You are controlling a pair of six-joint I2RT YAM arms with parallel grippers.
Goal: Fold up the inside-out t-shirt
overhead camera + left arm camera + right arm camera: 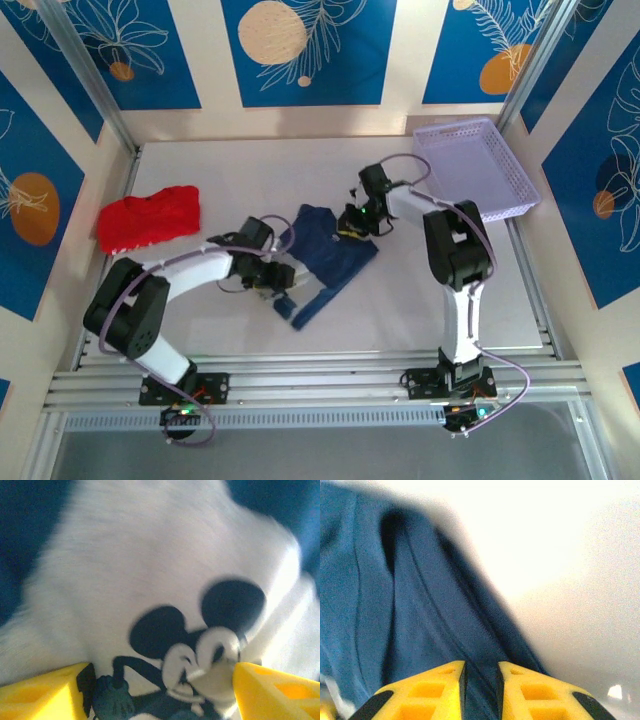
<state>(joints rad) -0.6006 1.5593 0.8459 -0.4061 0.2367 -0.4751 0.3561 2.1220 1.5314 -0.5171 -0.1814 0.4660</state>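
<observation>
The inside-out t-shirt lies crumpled at the table's middle, dark navy with one end pointing toward the front left. At its left edge sits my left gripper. In the left wrist view that left gripper is open, yellow fingers wide apart over a white printed patch with a cartoon mouse, navy cloth around it. My right gripper is at the shirt's upper right edge. There the right gripper is slightly open above the navy t-shirt, cloth showing through the narrow gap between the pads.
A bright red garment lies at the left of the white table. A lavender mesh basket stands at the back right corner. Metal rails run along the table's sides and front edge.
</observation>
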